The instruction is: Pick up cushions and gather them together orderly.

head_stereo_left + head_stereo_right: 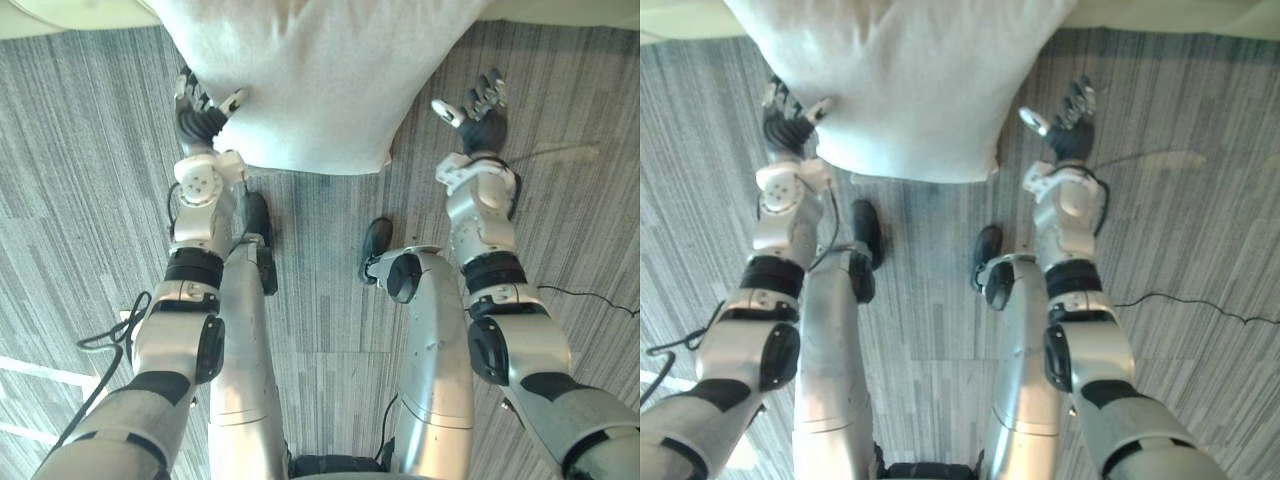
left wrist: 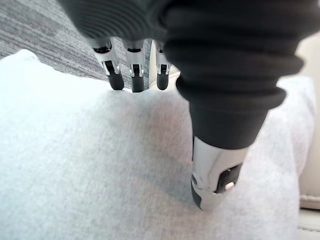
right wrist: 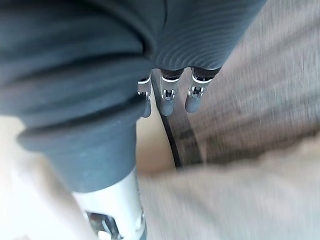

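**Item 1, floor** [image 1: 80, 150]. Grey striped carpet, nearest you. It runs under both arms and shows as a bare strip between the cushion's right edge and the right hand.

**Item 2, left hand** [image 1: 203, 112]. On the cushion's left flank and touching it. Your left wrist view shows the fingers [image 2: 116, 80] straight with their dark tips resting on the white fabric. The thumb reaches out over the cover, apart from the fingers. Nothing is pinched or curled round; this is a flat-fingered contact, not a grip.

**Item 3, right hand** [image 1: 480, 112]. Level with the left hand on the opposite side. Its fingers are spread and relaxed, the thumb points inward towards the cushion, and it holds nothing. It is near the cushion but clear of it, with carpet between them.

**Item 4, cushion** [image 1: 320, 80]. One large white cushion lies straight ahead between the two hands. Its width runs across from left to right, its near edge comes a little closer to you than the hands, and its body extends away. The near right corner [image 1: 385, 163] points at the gap you have to close.

Judgement: the left hand is the nearer one and already bears on the cushion, so the squeeze depends on bringing the right hand inward to the cushion's right edge.

**Item 5, pale surface** [image 1: 560, 12]. A cream band lies beyond the cushion, farthest away. You cannot tell what it is.
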Available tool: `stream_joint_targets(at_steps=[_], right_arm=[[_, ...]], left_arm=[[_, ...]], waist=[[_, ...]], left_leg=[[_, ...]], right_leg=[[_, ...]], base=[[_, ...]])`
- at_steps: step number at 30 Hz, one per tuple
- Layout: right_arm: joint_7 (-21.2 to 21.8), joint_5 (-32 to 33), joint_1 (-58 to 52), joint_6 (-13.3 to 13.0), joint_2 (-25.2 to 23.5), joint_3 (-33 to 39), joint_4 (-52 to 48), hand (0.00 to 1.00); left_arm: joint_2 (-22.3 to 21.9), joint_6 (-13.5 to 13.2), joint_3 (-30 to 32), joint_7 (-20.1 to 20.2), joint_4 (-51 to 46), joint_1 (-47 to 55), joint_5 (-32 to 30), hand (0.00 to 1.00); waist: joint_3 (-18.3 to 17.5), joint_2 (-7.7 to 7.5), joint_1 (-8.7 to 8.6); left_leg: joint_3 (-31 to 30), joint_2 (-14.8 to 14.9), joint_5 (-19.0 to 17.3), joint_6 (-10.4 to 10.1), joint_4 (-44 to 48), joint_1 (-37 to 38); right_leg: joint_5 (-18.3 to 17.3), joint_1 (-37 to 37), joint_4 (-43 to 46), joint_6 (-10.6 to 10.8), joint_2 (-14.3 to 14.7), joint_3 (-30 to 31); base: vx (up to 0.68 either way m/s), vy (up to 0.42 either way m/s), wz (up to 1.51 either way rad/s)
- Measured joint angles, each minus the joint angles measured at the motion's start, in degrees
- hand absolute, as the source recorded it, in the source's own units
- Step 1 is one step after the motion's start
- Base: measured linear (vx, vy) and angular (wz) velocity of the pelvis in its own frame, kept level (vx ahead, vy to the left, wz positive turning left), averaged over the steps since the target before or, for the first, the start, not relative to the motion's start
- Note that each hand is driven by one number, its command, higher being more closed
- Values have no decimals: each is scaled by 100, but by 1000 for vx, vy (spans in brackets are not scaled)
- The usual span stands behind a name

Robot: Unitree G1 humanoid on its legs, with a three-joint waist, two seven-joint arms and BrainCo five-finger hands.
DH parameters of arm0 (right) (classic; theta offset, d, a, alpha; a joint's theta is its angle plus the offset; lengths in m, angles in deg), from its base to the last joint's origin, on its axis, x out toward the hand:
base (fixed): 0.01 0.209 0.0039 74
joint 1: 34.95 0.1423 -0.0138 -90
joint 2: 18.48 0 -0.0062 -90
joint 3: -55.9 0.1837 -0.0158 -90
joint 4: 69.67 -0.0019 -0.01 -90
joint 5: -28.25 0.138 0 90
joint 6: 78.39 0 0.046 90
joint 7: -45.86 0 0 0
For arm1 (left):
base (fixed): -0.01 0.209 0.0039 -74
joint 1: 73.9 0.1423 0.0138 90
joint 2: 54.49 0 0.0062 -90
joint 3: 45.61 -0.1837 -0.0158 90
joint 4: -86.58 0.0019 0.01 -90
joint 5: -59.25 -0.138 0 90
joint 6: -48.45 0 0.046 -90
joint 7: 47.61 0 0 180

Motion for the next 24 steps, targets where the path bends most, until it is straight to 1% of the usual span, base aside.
stream_joint_targets(at_steps=[1,2,3,5,6,10,15,16,17,19,21,22,23,24], right_arm=[[-19,-2,40,-11,-24,-39,-19,100],[-90,-3,159,-24,-84,-118,-62,100],[-218,-4,218,-73,-206,-114,-72,100],[-329,-3,210,-116,-194,-113,-77,100],[-363,2,189,-131,-170,-114,-87,100],[-406,282,65,-138,-162,-229,-394,100],[-403,392,-186,-139,-176,-260,-838,100],[-397,445,-285,-151,-204,-261,-1011,100],[-387,566,-429,-166,-229,-271,-1125,100],[-377,593,-632,-165,-284,-275,-1218,100],[-378,617,-1044,-173,-472,-269,-1276,100],[-378,617,-1157,-173,-484,-269,-1362,100],[-377,616,-1480,-200,-525,-270,-1673,100],[-377,614,-1688,-229,-561,-269,-1963,100]], left_arm=[[-27,-2,-45,-45,-34,-34,5,0],[-105,-12,-119,-150,-121,-119,9,100],[-204,-23,-156,-237,-211,-142,10,100],[-242,-29,-246,-385,-343,-143,7,100],[-238,-28,-273,-497,-407,-141,8,100],[-227,-27,-313,-761,-632,-138,8,100],[-229,-27,-414,-857,-935,-107,10,100],[-236,-27,-482,-895,-1116,-31,11,100],[-271,-42,-554,-905,-1207,60,10,100],[-321,-68,-623,-904,-1245,169,11,100],[-499,-87,-690,-909,-1439,531,48,100],[-550,-111,-703,-909,-1505,618,48,100],[-685,-207,-759,-910,-1785,904,47,100],[-781,-332,-801,-911,-2044,1120,47,100]], waist=[[0,-1,7],[65,-8,32],[78,-5,32],[100,-1,27],[120,-2,2],[174,-9,18],[186,-16,27],[190,-18,24],[190,-18,10],[188,-16,10],[149,-17,-21],[131,-15,-19],[47,-15,-20],[46,-17,-33]], left_leg=[[7,-16,0,0,10,-33],[0,-51,-1,3,77,-84],[-5,-86,-13,23,125,-160],[8,-123,-23,42,177,-207],[29,-158,-45,83,181,-209],[47,-179,-34,63,172,-209],[48,-190,-20,47,105,-184],[48,-191,-17,45,62,-128],[43,-177,-10,48,-31,11],[20,-164,10,52,-170,262],[22,-108,88,42,-657,1078],[36,-96,106,41,-764,1237],[84,-73,152,49,-1068,1647],[132,-53,184,71,-1372,2109]], right_leg=[[-8,-40,22,10,-19,9],[-20,-81,88,19,-43,22],[-48,-133,133,23,-73,28],[-55,-164,171,36,-111,46],[-62,-165,178,50,-131,77],[-63,-165,163,53,-141,91],[-57,-141,76,58,-141,84],[-55,-78,26,61,-143,74],[-48,69,-57,71,-134,49],[-23,336,-220,68,-135,-8],[82,1185,-748,45,-108,-123],[105,1343,-855,57,-101,-135],[162,1733,-1145,55,-93,-155],[213,2166,-1437,39,-80,-169]], base=[[18,23,15],[17,28,14],[21,38,12],[17,47,8],[14,46,6],[14,27,2],[25,15,0],[59,27,1],[62,25,1],[56,18,-2],[67,4,-4],[64,-24,-4],[48,-39,-1],[54,-49,-1]])
